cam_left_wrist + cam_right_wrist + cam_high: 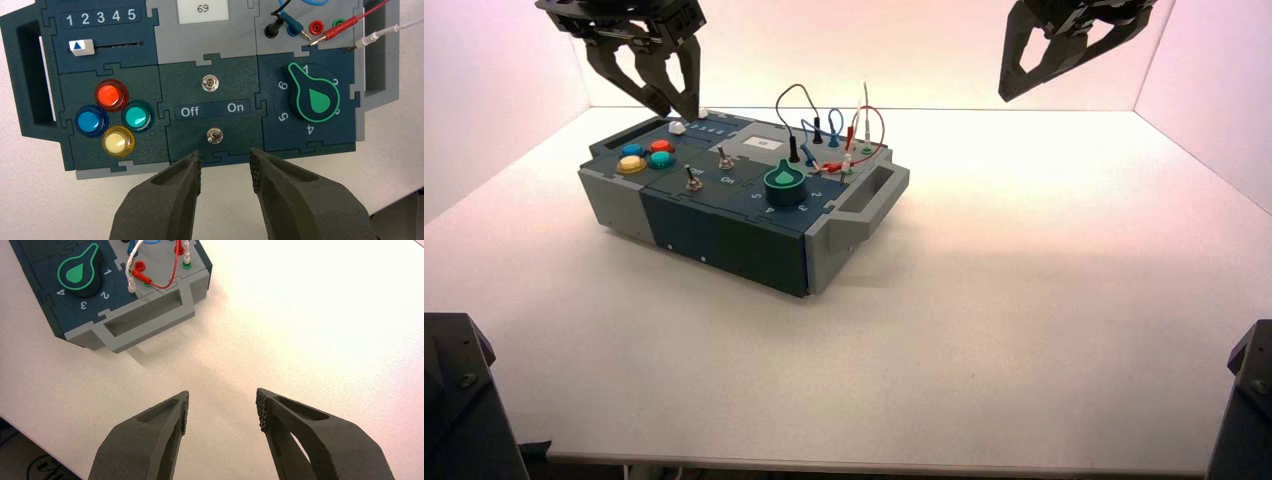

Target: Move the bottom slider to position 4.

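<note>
Left wrist view: white slider knob (81,47), blue triangle pointing away from gripper (226,167).

Glossy, plastic-looking buttons (115,115) and shiny metal toggle switches (212,109) on matt, plastic-looking panels (220,72).

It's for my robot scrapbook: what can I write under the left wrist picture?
Open gripper near the white slider, under number 1.

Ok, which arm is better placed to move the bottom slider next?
The left, I'd say. Its gripper hangs over the box's left part, near the white slider knob, which sits under the "1". The right gripper hangs above the table, well right of the box.
</note>
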You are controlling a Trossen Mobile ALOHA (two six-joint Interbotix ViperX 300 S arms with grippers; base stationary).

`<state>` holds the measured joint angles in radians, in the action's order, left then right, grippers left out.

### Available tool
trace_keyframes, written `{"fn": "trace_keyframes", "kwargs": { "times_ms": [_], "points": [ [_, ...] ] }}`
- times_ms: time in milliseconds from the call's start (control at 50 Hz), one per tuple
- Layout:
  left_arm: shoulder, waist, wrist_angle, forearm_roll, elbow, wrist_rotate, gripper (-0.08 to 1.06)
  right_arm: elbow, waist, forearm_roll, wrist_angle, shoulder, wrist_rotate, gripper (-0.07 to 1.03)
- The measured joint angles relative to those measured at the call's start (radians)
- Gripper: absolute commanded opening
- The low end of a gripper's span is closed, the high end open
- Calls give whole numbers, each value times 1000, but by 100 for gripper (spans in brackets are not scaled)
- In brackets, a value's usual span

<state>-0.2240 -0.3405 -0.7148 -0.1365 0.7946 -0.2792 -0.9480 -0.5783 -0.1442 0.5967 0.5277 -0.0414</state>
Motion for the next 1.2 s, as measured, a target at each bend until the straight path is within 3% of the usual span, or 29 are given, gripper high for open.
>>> {"fn": "trace_keyframes", "kwargs": {
  "times_ms": [400, 560, 700, 920, 1080, 1200],
  "points": [
    [-2, 0, -5, 2, 0, 0, 53, 0, 0, 2, 3, 0, 0, 70],
    [-5, 3, 9, 9, 0, 0, 47, 0, 0, 2, 3, 0, 0, 70],
    [9, 54, 25, 11, -11, 0, 41, 2, 0, 0, 3, 2, 0, 70],
    [109, 164, 26, 15, -109, -8, 15, 2, 0, 2, 3, 3, 0, 70],
    [213, 199, 20, 17, -215, -54, -4, -2, 0, 2, 2, 14, 0, 70],
    [302, 212, 6, 17, -307, -98, -3, -3, 0, 2, 0, 14, 0, 70]
  ]
}}
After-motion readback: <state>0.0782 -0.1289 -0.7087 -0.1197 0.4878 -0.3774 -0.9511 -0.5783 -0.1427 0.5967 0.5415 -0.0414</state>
